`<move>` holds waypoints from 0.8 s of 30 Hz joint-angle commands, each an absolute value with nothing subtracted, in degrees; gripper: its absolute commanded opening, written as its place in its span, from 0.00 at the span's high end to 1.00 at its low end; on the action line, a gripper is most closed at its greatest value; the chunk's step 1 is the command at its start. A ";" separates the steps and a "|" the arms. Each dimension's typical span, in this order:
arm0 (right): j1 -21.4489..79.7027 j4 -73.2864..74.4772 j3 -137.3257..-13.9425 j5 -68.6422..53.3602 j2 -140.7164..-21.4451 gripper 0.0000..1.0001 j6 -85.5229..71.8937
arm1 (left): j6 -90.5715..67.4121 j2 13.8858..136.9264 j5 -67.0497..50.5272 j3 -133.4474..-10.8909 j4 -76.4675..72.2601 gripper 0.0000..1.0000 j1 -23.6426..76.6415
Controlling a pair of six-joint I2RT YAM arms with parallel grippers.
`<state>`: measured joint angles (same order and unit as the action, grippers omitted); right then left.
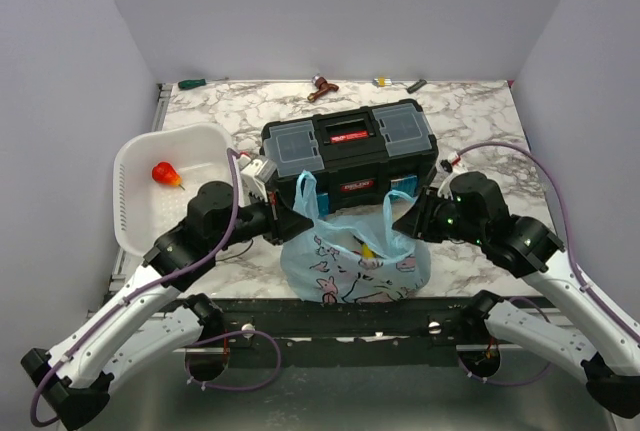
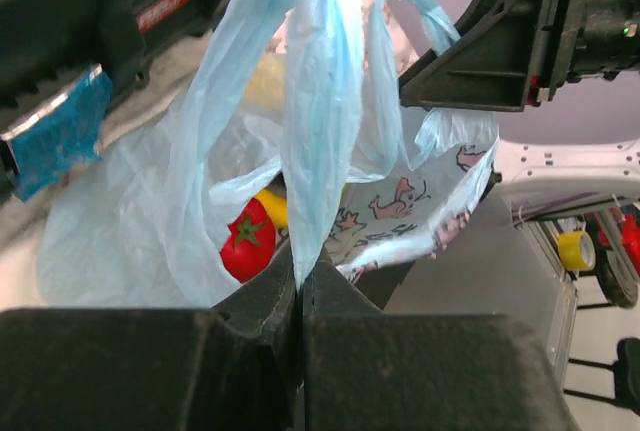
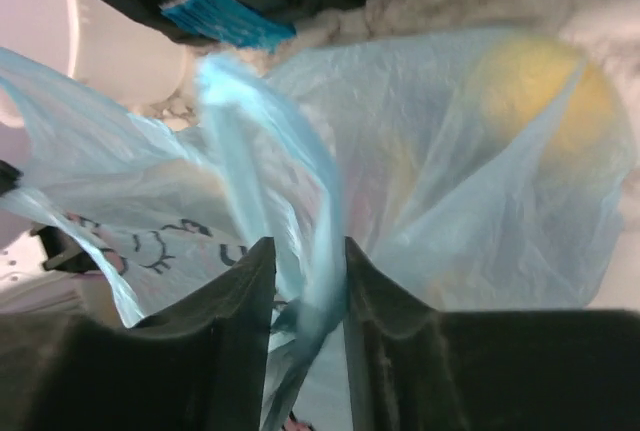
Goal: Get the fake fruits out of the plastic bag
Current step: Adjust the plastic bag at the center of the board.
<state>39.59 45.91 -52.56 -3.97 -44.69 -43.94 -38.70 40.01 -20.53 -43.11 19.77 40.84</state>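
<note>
We see the bag (image 1: 355, 269) on the bench (image 1: 480, 121), low in the middle of the top view. It sits just in front of the black box (image 1: 345, 146). The bag is thin and light blue, with pink and white animals on it. Its two handles are pulled apart, one to each side, so its mouth is open.

The left tool (image 2: 302, 286) is pressed tight together on one blue handle. In the left wrist view the handle runs from that tool up to the top of the picture. The right tool (image 3: 305, 286) pinches the other handle. A bunch of blue plastic fills the thin gap between its two fingers (image 3: 240, 301).

The fruits are inside the bag. The tomato (image 2: 247, 241) is red with a green top and shows low in the middle of the left wrist view. The banana (image 2: 273, 206) touches it just above. A round yellow fruit (image 3: 540, 91) shows through the plastic at the upper right of the right wrist view.

The white basket (image 1: 125, 206) is at the left of the top view, beside the box. A small red fruit (image 1: 165, 173) with an orange tip lies in it. The box lid is shut.

A few little things lie along the far edge of the bench, too small for us to tell what they are.
</note>
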 commanded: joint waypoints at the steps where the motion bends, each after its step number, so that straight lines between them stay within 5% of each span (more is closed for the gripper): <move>1: 39.55 39.50 -57.85 3.04 -46.41 0.73 -39.71 | -36.48 40.06 -15.78 -48.30 18.54 1.00 40.49; 6: 39.55 43.31 -66.82 10.94 -50.80 0.93 -33.44 | -35.99 43.29 -9.32 -53.47 19.41 1.00 40.42; 10: 39.53 43.60 -70.44 16.15 -50.67 0.99 -31.30 | -33.87 47.12 -7.90 -57.20 18.83 1.00 39.84; 21: 39.55 47.93 -83.48 35.44 -49.86 0.98 -28.98 | -34.01 62.94 -19.81 -72.76 16.10 1.00 36.50; 24: 39.55 49.59 -82.96 28.02 -49.06 0.86 -27.00 | -33.42 66.18 -22.25 -75.56 16.96 1.00 35.96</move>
